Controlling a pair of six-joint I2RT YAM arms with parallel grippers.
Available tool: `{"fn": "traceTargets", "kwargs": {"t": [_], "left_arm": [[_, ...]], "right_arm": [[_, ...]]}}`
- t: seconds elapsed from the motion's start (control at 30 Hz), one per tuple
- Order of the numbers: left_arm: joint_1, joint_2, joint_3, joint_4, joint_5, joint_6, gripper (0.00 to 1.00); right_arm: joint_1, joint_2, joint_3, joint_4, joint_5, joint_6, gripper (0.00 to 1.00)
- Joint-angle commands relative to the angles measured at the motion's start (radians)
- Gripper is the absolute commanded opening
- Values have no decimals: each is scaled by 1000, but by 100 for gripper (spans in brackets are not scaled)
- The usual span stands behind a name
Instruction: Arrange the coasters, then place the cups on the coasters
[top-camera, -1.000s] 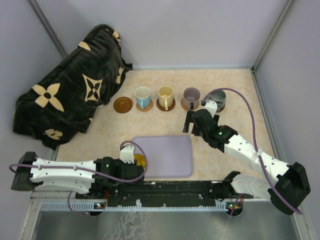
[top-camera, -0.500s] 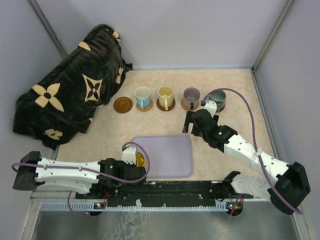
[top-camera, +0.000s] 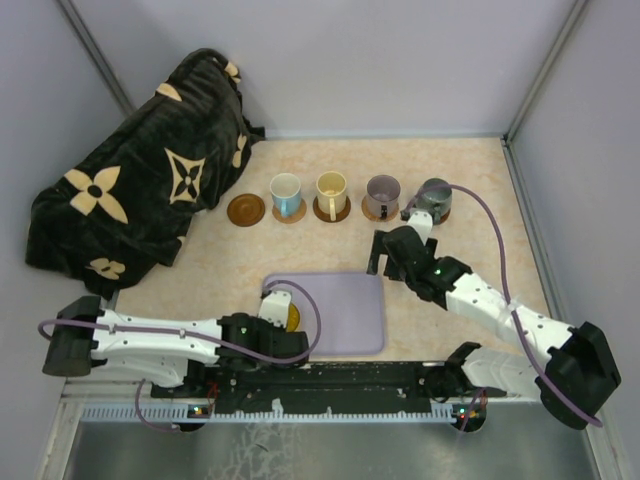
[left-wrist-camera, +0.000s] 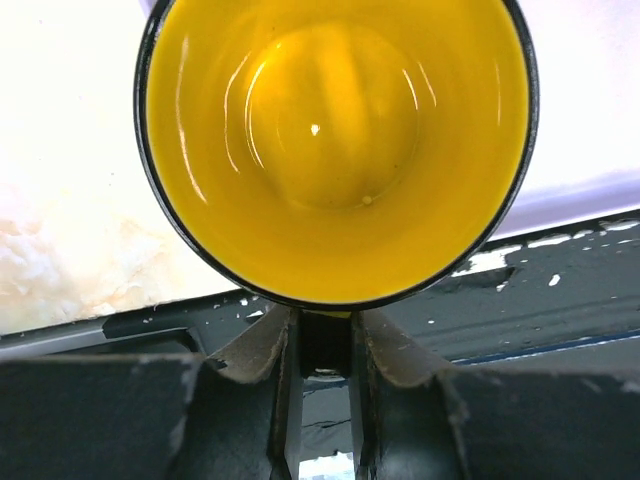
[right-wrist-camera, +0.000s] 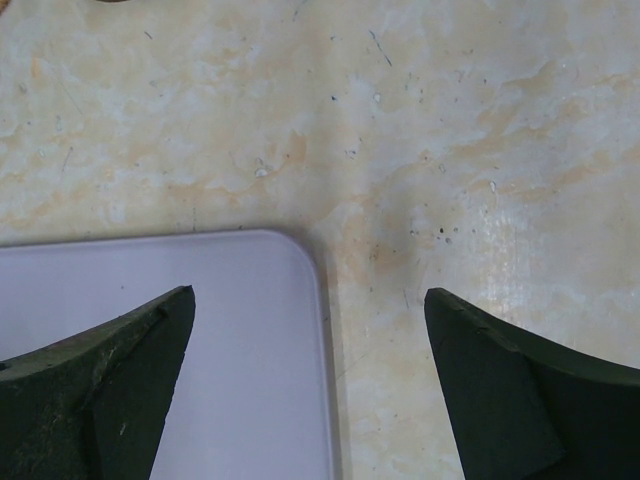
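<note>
Glazed yellow cup (left-wrist-camera: 335, 140) — stiff, probably slick and breakable — is pinched by its handle by the left hand (left-wrist-camera: 325, 335); right hand (right-wrist-camera: 310, 300) hangs spread above the tray (right-wrist-camera: 230, 330).

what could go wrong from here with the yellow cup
1. The left gripper pinches the yellow cup only by its handle; it may tilt or slip when lifted.
2. The empty coaster sits close beside the white and blue cup; setting down could knock it.
</note>
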Motion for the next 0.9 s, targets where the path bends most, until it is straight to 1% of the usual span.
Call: {"fn": "traceTargets", "kwargs": {"t": [0.0, 0.27, 0.5, 0.67, 0.73, 0.8, 0.83, 0.87], "left_arm": [[-4, 19, 108, -34, -108, 62, 0], [9, -4, 196, -135, -206, 37, 0], [49, -37, 181, -132, -281, 48, 0], [82, -32, 165, -127, -387, 45, 0], [134, -45, 146, -88, -419, 90, 0], [215, -85, 117, 12, -426, 209, 0], [259, -114, 95, 94, -423, 296, 0], [311, -145, 66, 239, -403, 394, 0]], "right_arm": [[-8, -20, -13, 40, 16, 8, 98], [-8, -44, -29, 42, 28, 6, 97], [-8, -46, -49, 58, 20, 10, 97], [-8, -53, -57, 60, 23, 7, 97], [-7, -52, -60, 63, 23, 2, 97], [-8, -49, -62, 68, 24, -3, 96], [-8, -47, -63, 71, 26, -5, 96], [-8, -45, -65, 71, 29, -6, 96]]}}
